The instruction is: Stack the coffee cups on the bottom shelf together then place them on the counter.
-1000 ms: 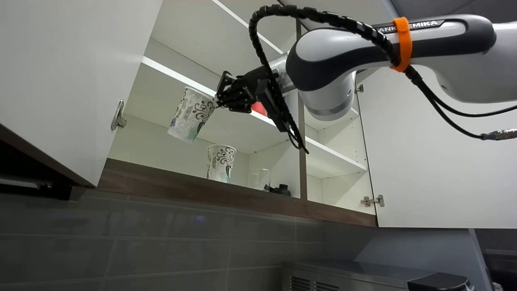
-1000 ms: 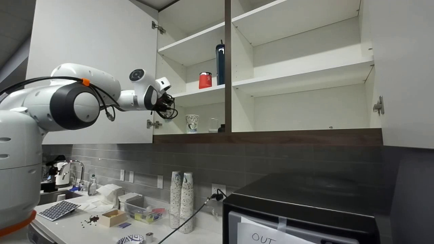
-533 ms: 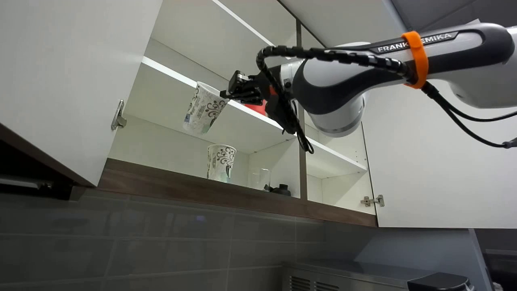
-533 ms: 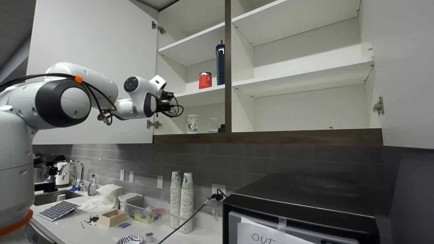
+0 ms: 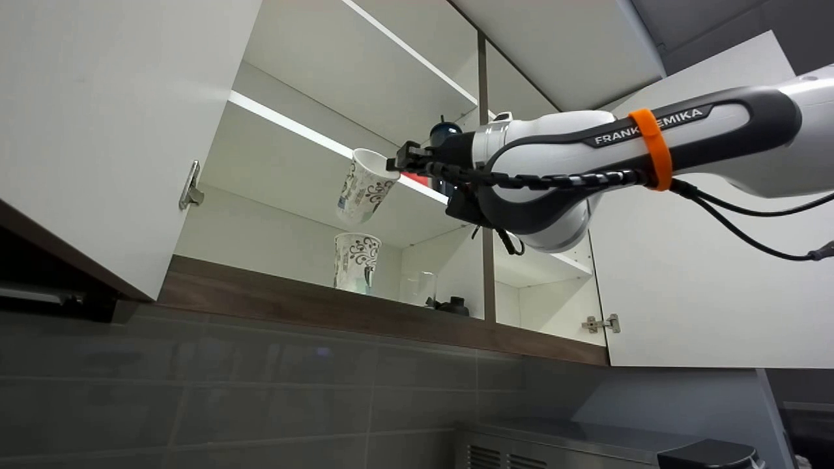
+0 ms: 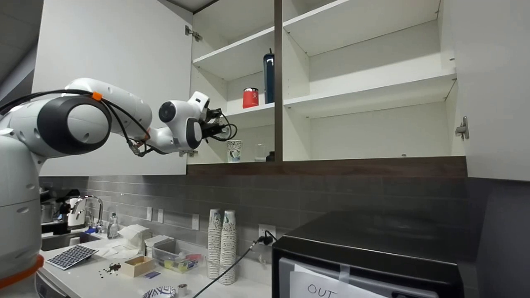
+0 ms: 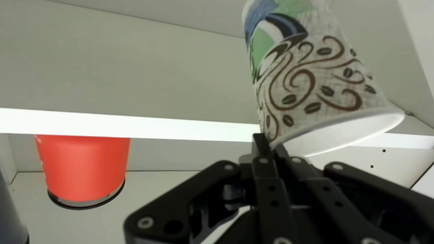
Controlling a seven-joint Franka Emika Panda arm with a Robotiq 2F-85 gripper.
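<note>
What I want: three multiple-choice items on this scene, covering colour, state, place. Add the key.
1. Which colour is the short cup beside the tall bottle?
A. Green
B. Red
C. Yellow

2. The gripped coffee cup is:
A. Tilted
B. Upright
C. Nested

3. Where is the freestanding coffee cup?
A. By the bottle
B. In the short cup
C. On the bottom shelf

1 B: an exterior view shows red.
2 A: it slants, rim pinched in the gripper.
3 C: both exterior views show it there.
</note>
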